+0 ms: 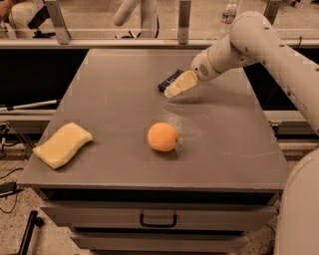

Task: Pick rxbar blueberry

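The rxbar blueberry (168, 80) is a dark flat bar lying on the grey table (119, 99) at the back centre, mostly covered by my gripper. My gripper (177, 85) reaches in from the right on the white arm (249, 40) and sits right over the bar's right end, low at the table surface. Only the bar's left end shows.
An orange (162, 136) sits in the middle of the table, in front of the gripper. A yellow sponge (62, 144) lies at the front left corner. A drawer handle (158, 219) shows below the front edge. A rail and a bottle (229, 12) stand behind the table.
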`<state>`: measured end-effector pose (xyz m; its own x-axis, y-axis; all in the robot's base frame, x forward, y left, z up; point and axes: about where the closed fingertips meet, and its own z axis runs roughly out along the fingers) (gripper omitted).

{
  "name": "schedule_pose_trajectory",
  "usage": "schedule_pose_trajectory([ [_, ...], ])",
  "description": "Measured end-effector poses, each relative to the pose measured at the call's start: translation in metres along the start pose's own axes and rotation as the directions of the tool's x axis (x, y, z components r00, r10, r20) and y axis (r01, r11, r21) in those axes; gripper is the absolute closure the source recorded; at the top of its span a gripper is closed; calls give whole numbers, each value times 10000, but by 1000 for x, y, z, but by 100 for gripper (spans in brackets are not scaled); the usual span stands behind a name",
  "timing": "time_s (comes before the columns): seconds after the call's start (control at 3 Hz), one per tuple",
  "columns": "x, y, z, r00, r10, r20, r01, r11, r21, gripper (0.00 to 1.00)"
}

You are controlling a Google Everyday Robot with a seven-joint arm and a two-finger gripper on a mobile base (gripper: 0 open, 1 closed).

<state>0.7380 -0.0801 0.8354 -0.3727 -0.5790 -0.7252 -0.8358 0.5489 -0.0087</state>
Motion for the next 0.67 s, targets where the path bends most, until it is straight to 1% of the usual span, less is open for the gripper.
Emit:
schedule_pose_trajectory([
  [0.33,0,1,3,10000,-2,-16,2,10000,-45,13],
  [0.67,1,2,6,10000,-5,-34,5,10000,-95,37],
])
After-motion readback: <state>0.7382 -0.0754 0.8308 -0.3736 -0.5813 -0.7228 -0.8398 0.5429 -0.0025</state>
